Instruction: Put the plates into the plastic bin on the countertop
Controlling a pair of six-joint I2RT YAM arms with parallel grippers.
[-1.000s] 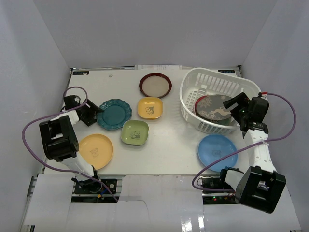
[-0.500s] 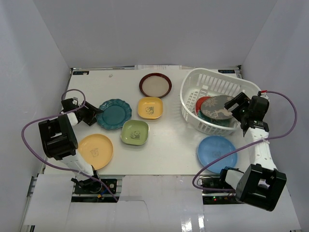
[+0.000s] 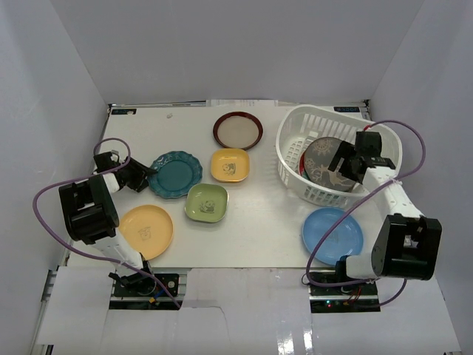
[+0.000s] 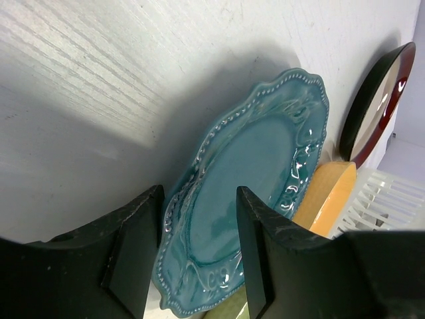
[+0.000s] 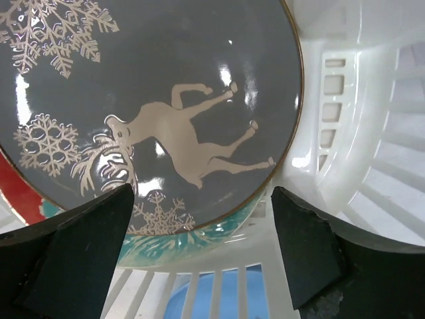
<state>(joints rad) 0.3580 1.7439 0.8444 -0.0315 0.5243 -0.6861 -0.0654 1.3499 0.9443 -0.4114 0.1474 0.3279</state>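
Observation:
My left gripper (image 3: 145,175) is open at the left edge of the teal scalloped plate (image 3: 176,174), which lies flat on the countertop (image 3: 259,222). In the left wrist view the plate's rim (image 4: 252,179) sits between the spread jaws of the left gripper (image 4: 199,193). My right gripper (image 3: 342,164) is open inside the white plastic bin (image 3: 295,137). The grey deer plate (image 5: 153,100) lies tilted in the bin on a red plate (image 5: 16,193) and a teal-patterned one (image 5: 172,246), its edge between the wide jaws of the right gripper (image 5: 202,193).
On the countertop lie a dark-red rimmed plate (image 3: 238,130), a yellow square dish (image 3: 230,164), a green square dish (image 3: 206,202), a yellow round plate (image 3: 146,231) and a blue plate (image 3: 332,234) just in front of the bin. White walls stand around.
My right arm has reached lower into the bin, and the grey deer plate has changed its tilt inside it. My left gripper has barely moved at the teal plate's edge.

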